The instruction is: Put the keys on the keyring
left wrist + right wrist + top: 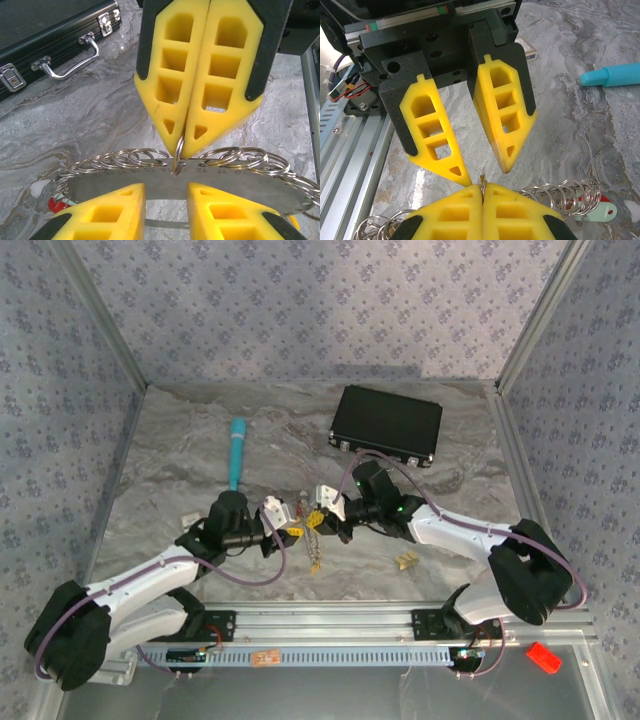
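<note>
The keyring [165, 180] is a flat silvery band with stamped numbers, and several small split rings run along its edge. My right gripper [482, 186] is shut on one split ring [482, 179], held upright; from the left wrist its yellow fingers [210, 75] come down pressed together onto that ring [178, 155]. My left gripper [166, 187] faces it, open, tips just over the band, nothing between them. Opposite, its fingers [507, 115] stand apart, one tip beside the ring. Keys: a red tag [56, 204], a whitish tag [600, 210], a dangling bunch [315, 548], two loose ones [405, 560].
A black case [387, 425] with latches and a handle lies at the back right. A teal tube [237, 452] lies at the back left. The aluminium rail [320, 625] runs along the near edge. A small red object [543, 657] sits beyond the rail at the right.
</note>
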